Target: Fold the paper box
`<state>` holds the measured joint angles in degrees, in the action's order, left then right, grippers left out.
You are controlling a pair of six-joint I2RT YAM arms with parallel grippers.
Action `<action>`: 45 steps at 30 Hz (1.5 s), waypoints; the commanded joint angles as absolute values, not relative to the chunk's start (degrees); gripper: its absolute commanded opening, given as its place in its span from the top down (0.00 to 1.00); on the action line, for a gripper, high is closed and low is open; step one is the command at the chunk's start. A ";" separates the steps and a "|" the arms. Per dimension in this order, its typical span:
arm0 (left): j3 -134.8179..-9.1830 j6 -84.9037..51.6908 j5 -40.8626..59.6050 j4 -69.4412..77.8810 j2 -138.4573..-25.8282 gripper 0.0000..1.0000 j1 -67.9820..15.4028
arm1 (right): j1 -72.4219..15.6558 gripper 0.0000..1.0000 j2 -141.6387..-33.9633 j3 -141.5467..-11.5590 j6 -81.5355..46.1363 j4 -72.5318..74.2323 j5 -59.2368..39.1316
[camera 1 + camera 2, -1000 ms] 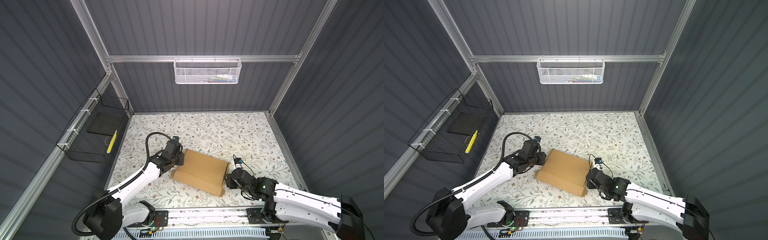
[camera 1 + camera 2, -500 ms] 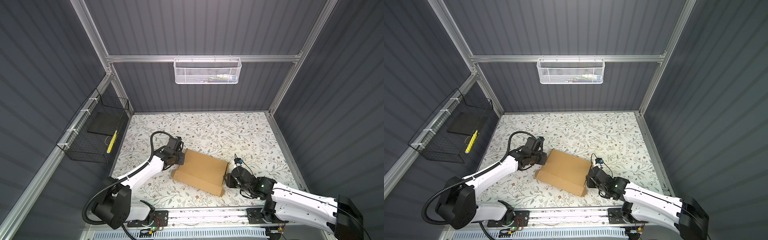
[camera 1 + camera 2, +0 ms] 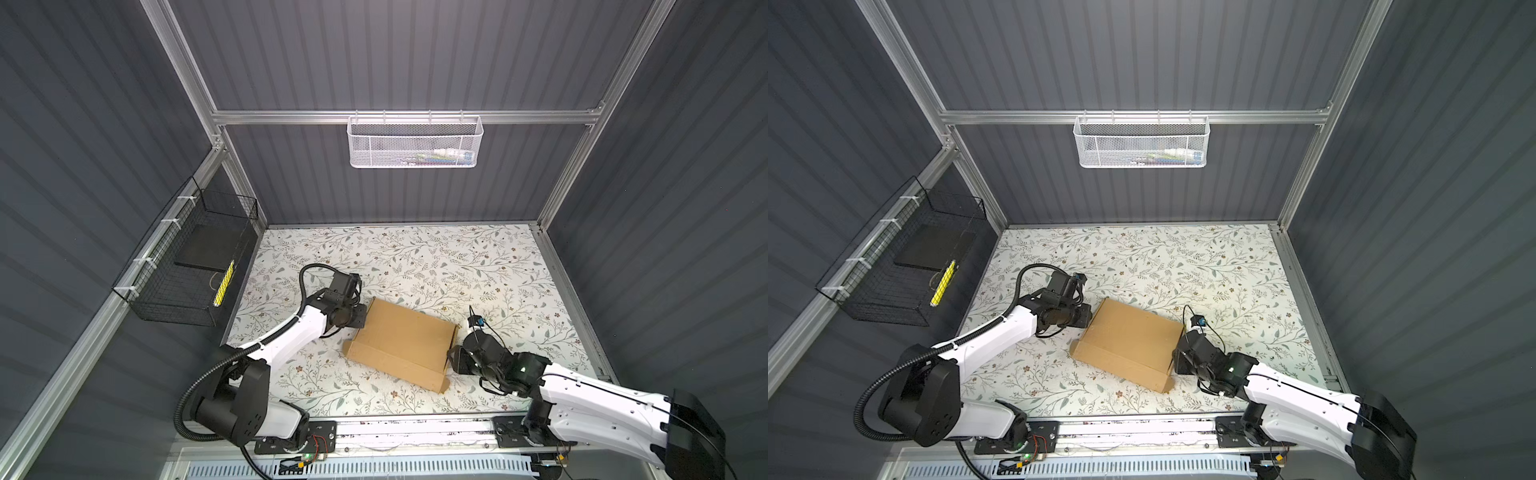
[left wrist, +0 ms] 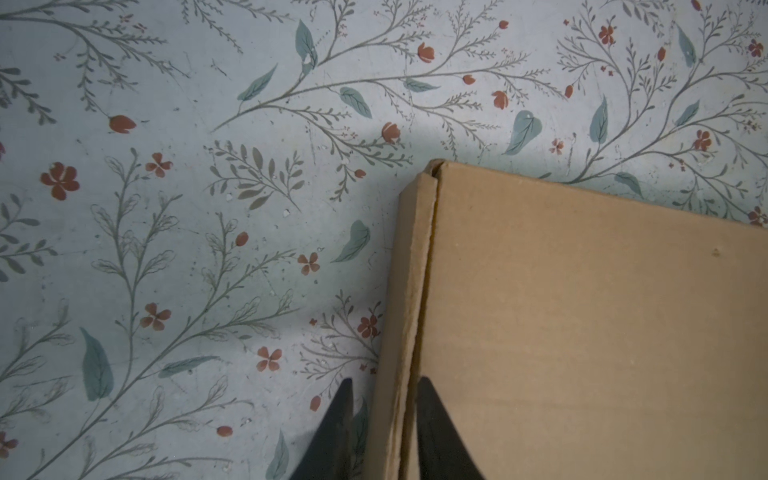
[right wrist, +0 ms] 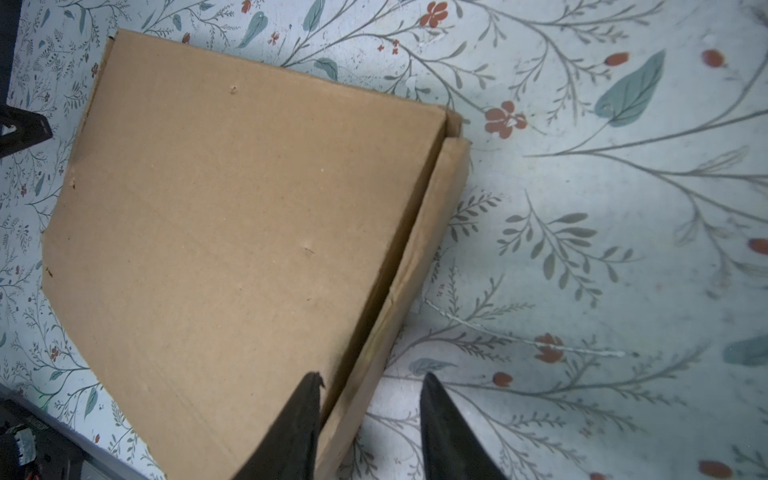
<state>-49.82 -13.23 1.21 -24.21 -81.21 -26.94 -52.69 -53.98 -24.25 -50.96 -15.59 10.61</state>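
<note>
The paper box point(image 3: 401, 345) point(image 3: 1127, 343) lies as a shallow brown cardboard box, lid down, in the middle of the floral table. My left gripper point(image 3: 366, 319) point(image 3: 1090, 318) is at its left end. In the left wrist view this gripper point(image 4: 384, 380) is open and narrowly straddles the box's point(image 4: 582, 311) side wall, one finger over the lid and one outside. My right gripper point(image 3: 451, 361) point(image 3: 1173, 361) is at the right end. In the right wrist view it point(image 5: 372, 376) is open astride the box's point(image 5: 228, 208) side wall, with a gap on the outer side.
A white mesh basket point(image 3: 415, 143) hangs on the back wall. A black wire basket point(image 3: 187, 266) hangs on the left wall. Grey walls close in the table on three sides, and a metal rail point(image 3: 415, 428) runs along the front edge.
My left arm has swung round at its base while its gripper kept to the box's left end. The right jaws have narrowed a little. The box has hardly moved.
</note>
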 commanded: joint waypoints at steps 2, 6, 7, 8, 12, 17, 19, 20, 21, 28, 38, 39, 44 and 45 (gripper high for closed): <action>-50.18 -12.40 2.83 -23.73 -82.07 0.73 -26.89 | -52.21 0.58 -54.40 -24.47 -50.25 -14.94 10.14; -50.06 -12.39 2.22 -23.67 -82.91 0.74 -26.89 | -52.12 0.58 -54.56 -24.52 -50.22 -14.86 9.97; -50.08 -12.40 2.14 -23.64 -82.97 0.75 -26.89 | -52.03 0.58 -54.58 -24.50 -50.19 -14.85 9.95; -50.01 -12.39 2.04 -23.64 -83.14 0.75 -26.89 | -51.99 0.58 -54.58 -24.52 -50.26 -14.86 9.94; -49.37 -12.48 2.16 -23.03 -83.50 0.75 -26.89 | -51.77 0.58 -54.59 -24.48 -49.97 -14.88 9.78; -48.67 -12.73 2.12 -22.33 -84.20 0.76 -26.89 | -51.63 0.58 -54.66 -24.36 -49.96 -14.86 9.69; -48.51 -12.74 2.07 -22.17 -84.47 0.76 -26.89 | -51.66 0.58 -54.58 -24.36 -49.92 -14.85 9.72; -48.41 -12.77 1.98 -22.15 -84.68 0.76 -26.89 | -51.61 0.58 -54.58 -24.33 -49.95 -14.90 9.69; -48.40 -12.74 1.87 -22.15 -84.76 0.76 -26.89 | -51.61 0.58 -54.58 -24.30 -49.94 -14.88 9.69; -48.08 -12.74 1.41 -21.80 -85.39 0.77 -26.89 | -51.49 0.58 -54.49 -24.33 -49.94 -14.90 9.78; -47.36 -12.92 1.05 -20.95 -85.43 0.91 -26.89 | -51.15 0.56 -53.29 -24.35 -50.14 -15.72 10.46; -47.23 -13.01 1.29 -20.71 -85.50 0.92 -26.85 | -51.02 0.54 -52.88 -24.29 -50.21 -15.88 10.59; -46.50 -13.45 2.78 -19.35 -85.87 0.96 -26.37 | -50.24 0.50 -50.27 -23.60 -50.68 -16.41 10.90; -46.32 -13.58 2.96 -19.09 -85.87 0.97 -26.37 | -49.98 0.49 -49.62 -23.45 -50.71 -16.76 10.98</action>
